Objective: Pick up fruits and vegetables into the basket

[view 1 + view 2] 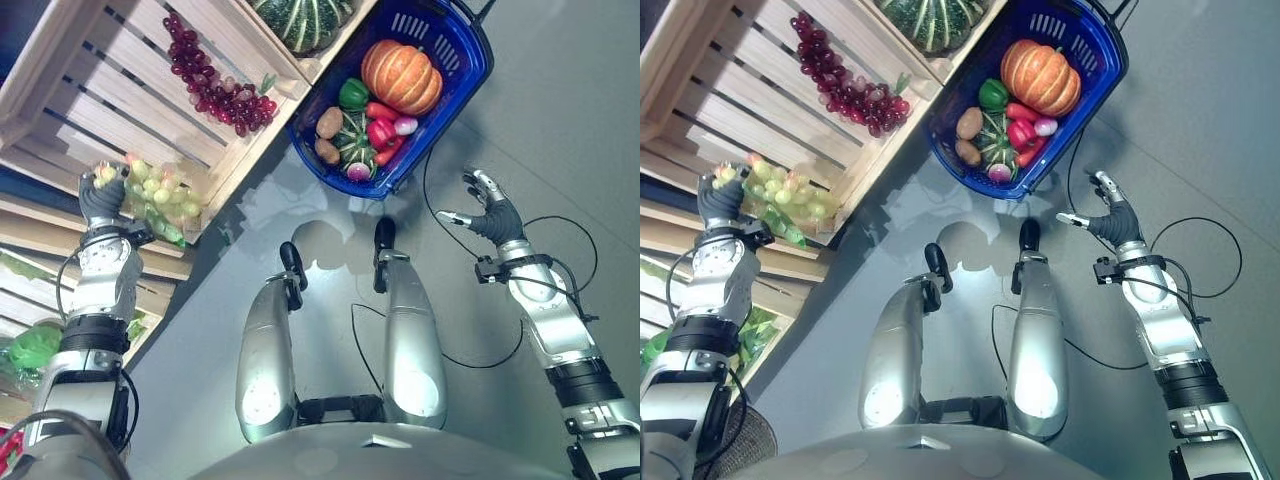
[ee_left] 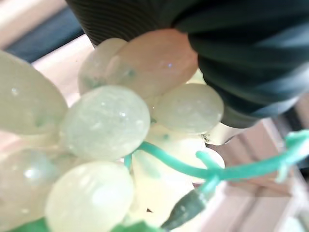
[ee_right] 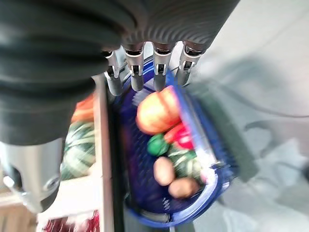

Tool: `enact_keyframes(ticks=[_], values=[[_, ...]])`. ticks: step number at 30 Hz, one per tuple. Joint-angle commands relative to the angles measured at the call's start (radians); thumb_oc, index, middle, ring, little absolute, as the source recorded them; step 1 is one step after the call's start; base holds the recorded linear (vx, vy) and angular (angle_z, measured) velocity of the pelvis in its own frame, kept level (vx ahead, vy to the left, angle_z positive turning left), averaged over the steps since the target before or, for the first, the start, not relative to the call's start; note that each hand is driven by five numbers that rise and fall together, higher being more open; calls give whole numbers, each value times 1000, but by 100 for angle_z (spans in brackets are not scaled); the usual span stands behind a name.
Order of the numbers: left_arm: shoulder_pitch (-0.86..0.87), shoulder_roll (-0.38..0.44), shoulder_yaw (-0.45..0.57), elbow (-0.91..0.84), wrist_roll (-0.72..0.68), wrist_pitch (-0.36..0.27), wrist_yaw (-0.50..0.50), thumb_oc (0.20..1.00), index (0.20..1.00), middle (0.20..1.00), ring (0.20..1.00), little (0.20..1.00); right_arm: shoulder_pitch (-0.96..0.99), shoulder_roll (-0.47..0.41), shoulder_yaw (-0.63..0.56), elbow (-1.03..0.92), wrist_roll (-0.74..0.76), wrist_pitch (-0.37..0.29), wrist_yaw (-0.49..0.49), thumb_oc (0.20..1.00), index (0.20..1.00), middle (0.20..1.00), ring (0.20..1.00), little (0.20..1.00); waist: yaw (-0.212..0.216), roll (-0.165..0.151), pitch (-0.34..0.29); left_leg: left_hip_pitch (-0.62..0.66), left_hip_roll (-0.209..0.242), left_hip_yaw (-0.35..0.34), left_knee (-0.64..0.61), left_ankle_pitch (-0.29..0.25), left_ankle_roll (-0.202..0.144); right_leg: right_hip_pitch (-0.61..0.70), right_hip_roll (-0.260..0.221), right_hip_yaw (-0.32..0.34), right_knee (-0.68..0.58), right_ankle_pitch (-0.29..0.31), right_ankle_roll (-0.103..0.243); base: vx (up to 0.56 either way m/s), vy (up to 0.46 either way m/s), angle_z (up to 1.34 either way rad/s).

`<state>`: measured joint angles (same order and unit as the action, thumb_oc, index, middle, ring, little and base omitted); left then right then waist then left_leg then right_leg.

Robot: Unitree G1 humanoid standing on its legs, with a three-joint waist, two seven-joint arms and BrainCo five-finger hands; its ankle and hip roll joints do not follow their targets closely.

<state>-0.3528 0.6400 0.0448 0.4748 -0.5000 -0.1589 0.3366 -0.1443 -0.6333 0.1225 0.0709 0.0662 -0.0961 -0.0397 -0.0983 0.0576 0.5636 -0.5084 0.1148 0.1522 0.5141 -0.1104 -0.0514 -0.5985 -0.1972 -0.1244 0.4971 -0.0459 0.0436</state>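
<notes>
Right now the left hand [image 1: 100, 197] is clenched round a bunch of green grapes [image 1: 158, 192] at the crate's edge [image 1: 215, 205], mid-pick. Next it must carry them across to the blue basket [image 1: 470, 60]. The right hand [image 1: 490, 212] hangs released nearby.

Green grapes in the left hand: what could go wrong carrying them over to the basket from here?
1. The left hand grips the green grapes at one end; most of the bunch hangs free, so it could swing or slip loose.
2. The blue basket already holds the pumpkin and smaller produce; grapes dropped on top might roll out.
3. The wooden crate edge lies between grapes and basket; the bunch might snag on it.
</notes>
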Motion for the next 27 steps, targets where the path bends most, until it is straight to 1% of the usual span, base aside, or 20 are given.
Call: enact_keyframes(ticks=[1, 2, 3, 4, 5, 9, 11, 13, 16, 20, 22, 26, 27], values=[[-1, 64, 52, -48, -26, -67, -2, 200, 200, 200, 200, 200, -26, -37, 35, -46, -86, 12, 6, 1000, 1000, 1000, 1000, 1000, 18, -29, -50, 4, -28, -11, -16, -20, -9, 94, -49, 3, -27, -71, 68, -42, -48, 5], [-19, 71, 43, -76, -36, -63, -22, 200, 200, 200, 200, 200, -72, -52, 70, -42, -140, 40, 3, 1000, 1000, 1000, 1000, 1000, 27, -30, -56, 12, -30, -5, -32, 9, -2, 108, -54, -6, -44, -47, 60, -36, -50, 8], [-32, 79, 33, -97, -40, -59, -34, 200, 200, 200, 200, 200, -108, -62, 98, -41, -177, 67, -4, 1000, 1000, 1000, 1000, 1000, 34, -29, -64, 24, -31, -7, -42, 12, -3, 122, -57, -9, -51, -47, 61, -32, -58, 13], [-37, 81, 30, -107, -41, -59, -38, 200, 200, 200, 200, 200, -123, -65, 109, -40, -197, 71, 0, 1000, 1000, 1000, 1000, 1000, 36, -29, -65, 30, -31, -7, -46, 13, -3, 129, -58, -10, -54, -47, 62, 40, -60, 14], [-52, 84, 19, -143, -36, -52, -40, 200, 200, 200, 200, 200, -156, -70, 135, -47, -216, 94, 2, 1000, 1000, 1000, 1000, 1000, 43, -28, -72, 41, -33, -10, -53, 15, -4, 142, -60, -13, -59, -47, 62, 31, -58, 11], [-103, 88, -21, -227, -28, -32, -73, 200, 200, 200, 200, 200, -271, -52, 222, -51, -258, 177, 27, 1000, 1000, 1000, 1000, 1000, 63, -26, -85, 73, -40, -19, -70, 14, -7, 182, -68, -23, -73, -52, 64, 29, -50, 6], [-125, 90, -39, -266, -38, -13, -100, 200, 200, 200, 200, 200, -319, -41, 259, -54, -251, 204, 37, 1000, 1000, 1000, 1000, 1000, 71, -24, -91, 89, -44, -24, -75, 13, -7, 201, -72, -28, -78, -54, 63, 32, -32, 3], [-137, 89, -51, -282, -47, -6, -114, 200, 200, 200, 200, 200, -345, -32, 280, -53, -243, 212, 40, 1000, 1000, 1000, 1000, 1000, 74, -23, -93, 98, -45, -26, -78, 12, -7, 212, -75, -30, -81, -56, 63, 21, -22, 6], [-171, 73, -84, -313, -73, 9, -165, 200, 200, 200, 200, 200, -404, 14, 331, -49, -216, 243, 52, 1000, 1000, 1000, 1000, 1000, 87, -22, -104, 120, -48, -32, -84, 10, -9, 238, -83, -38, -88, -57, 62, 25, -33, 9], [-205, 40, -128, -344, -111, 5, -228, 200, 200, 200, 200, 200, -472, 71, 392, -27, -205, 269, 20, 1000, 1000, 1000, 1000, 1000, 100, -23, -120, 150, -49, -38, -98, 9, -12, 271, -91, -48, -102, -58, 65, 23, -35, 5], [-221, 11, -151, -371, -139, 21, -269, 200, 200, 200, 200, 200, -498, 107, 422, -7, -207, 302, -8, 1000, 1000, 1000, 1000, 1000, 107, -23, -133, 175, -48, -40, -116, 12, -14, 297, -94, -55, -118, -57, 66, 38, -39, 2], [-237, -36, -189, -430, -162, 57, -323, 200, 200, 200, 200, 200, -524, 155, 451, 25, -197, 333, -38, 1000, 1000, 1000, 1000, 1000, 117, -24, -153, 204, -45, -45, -140, 18, -18, 333, -98, -67, -145, -48, 66, 38, -38, 6], [-238, -46, -200, -436, -164, 60, -330, 200, 200, 200, 200, 200, -528, 168, 457, 31, -196, 341, -45, 1000, 1000, 1000, 1000, 1000, 119, -25, -155, 215, -43, -47, -139, 12, -20, 344, -99, -69, -144, -54, 67, 32, -33, 11]])
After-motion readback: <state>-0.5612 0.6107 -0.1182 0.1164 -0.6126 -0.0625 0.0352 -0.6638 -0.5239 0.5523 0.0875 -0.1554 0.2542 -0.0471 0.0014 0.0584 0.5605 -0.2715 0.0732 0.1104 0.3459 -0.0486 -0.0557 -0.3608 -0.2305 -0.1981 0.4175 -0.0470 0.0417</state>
